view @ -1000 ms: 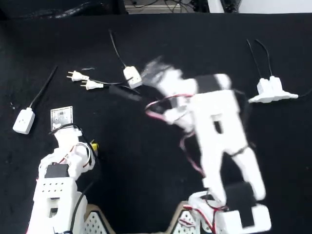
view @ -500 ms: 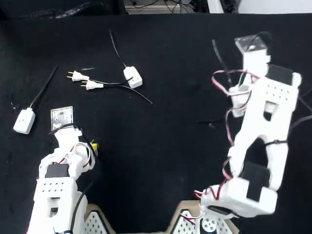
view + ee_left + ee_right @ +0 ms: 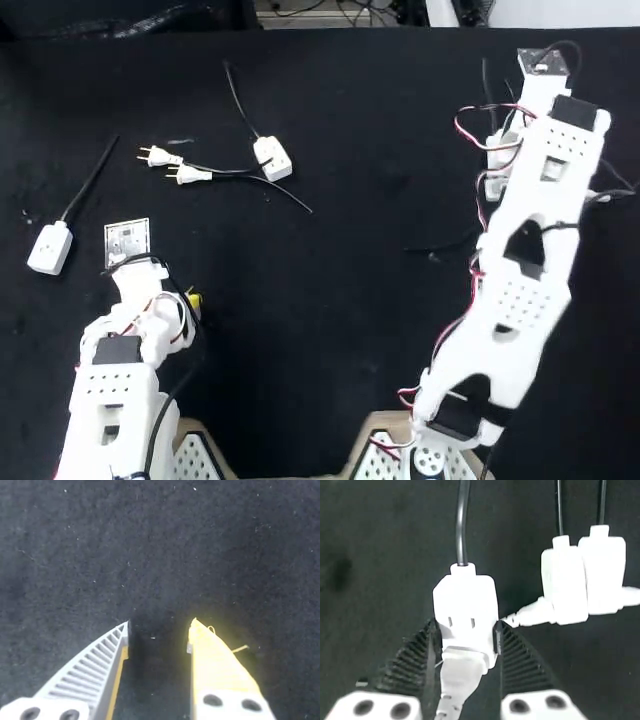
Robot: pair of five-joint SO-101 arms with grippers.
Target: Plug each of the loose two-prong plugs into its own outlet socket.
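Observation:
Two loose two-prong plugs (image 3: 160, 157) (image 3: 190, 175) lie at the far left, their black cords running toward a white outlet socket (image 3: 272, 158). Another white socket (image 3: 48, 248) lies at the left edge. My right gripper (image 3: 465, 625) is shut on a white outlet socket (image 3: 465, 602) that has two slots and a black cord; a white plug body (image 3: 461, 672) sits between the fingers below it. The right arm (image 3: 535, 170) stretches to the far right. My left gripper (image 3: 159, 625) is open, low over bare black cloth, at the near left (image 3: 140, 270).
In the right wrist view, two white corded outlet sockets, each with a white plug in it, lie side by side close beside the held socket. A thin black cord (image 3: 435, 248) trails on the cloth beside the right arm. Black cloth covers the table.
The right arm swung from the table's middle, near the socket by the loose plugs, over to the far right, carrying a corded piece. The left arm kept still.

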